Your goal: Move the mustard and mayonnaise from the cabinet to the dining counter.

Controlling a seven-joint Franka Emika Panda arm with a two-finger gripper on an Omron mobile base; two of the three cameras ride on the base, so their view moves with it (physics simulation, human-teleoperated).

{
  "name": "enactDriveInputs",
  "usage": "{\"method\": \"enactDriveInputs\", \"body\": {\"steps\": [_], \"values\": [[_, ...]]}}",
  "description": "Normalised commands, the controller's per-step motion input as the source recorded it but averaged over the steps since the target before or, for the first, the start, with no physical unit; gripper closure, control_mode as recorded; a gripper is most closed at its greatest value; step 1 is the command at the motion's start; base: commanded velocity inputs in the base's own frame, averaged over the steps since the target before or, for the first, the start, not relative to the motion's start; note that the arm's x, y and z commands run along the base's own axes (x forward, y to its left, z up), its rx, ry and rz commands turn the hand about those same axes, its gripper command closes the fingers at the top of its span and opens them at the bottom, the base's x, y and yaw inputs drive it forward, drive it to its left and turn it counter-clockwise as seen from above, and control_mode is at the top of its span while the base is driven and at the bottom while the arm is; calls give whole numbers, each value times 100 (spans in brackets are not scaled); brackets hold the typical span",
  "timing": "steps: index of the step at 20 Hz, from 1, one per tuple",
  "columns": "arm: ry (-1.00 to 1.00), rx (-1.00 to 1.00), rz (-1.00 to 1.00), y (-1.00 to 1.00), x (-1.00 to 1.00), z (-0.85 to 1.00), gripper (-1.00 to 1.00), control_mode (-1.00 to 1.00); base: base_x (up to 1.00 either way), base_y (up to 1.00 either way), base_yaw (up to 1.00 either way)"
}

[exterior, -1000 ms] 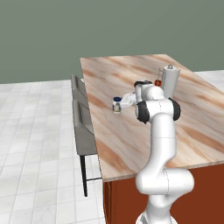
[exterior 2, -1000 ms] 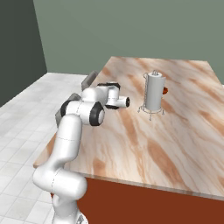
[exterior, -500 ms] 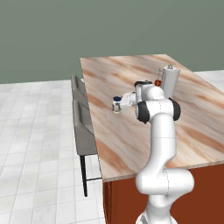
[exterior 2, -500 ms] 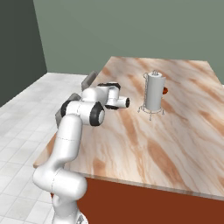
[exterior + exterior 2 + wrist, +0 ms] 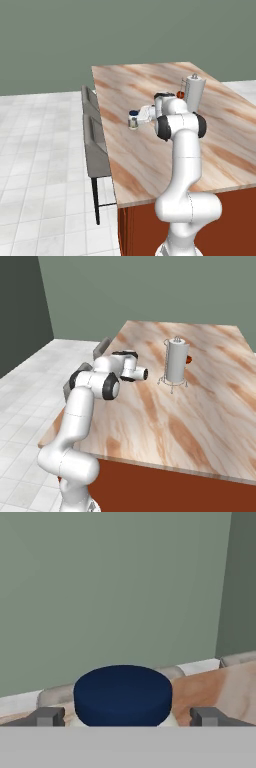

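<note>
Kitchen: marble dining counter (image 5: 150, 150), stools (image 5: 95, 145).

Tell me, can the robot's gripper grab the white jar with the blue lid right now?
Probably yes. The open gripper has its fingertips on either side of the mayonnaise standing on the dining counter, with the jar between them.

1. My left base view has a white paper-towel roll (image 5: 193, 93) standing upright at the upper right of the frame; in my right base view it sits in a thin wire holder (image 5: 173, 382).
2. A small red-orange thing (image 5: 180, 94) peeks out just beside the roll; I cannot tell what it is.
3. Grey chairs (image 5: 95, 145) stand at the left of centre.
4. White floor tiles (image 5: 40, 175) fill the left side.
5. A grey-green wall (image 5: 100, 35) spans the top.
</note>
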Motion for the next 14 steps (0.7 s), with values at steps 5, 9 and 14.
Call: {"method": "enactDriveInputs", "body": {"steps": [5, 9, 14], "values": [[0, 0, 0, -13, 0, 2, -100, -100, 0, 0, 0], [1, 0, 0, -13, -8, 4, -100, -100, 0, 0, 0], [1, 0, -1, -11, -11, 7, -100, -100, 0, 0, 0]]}}
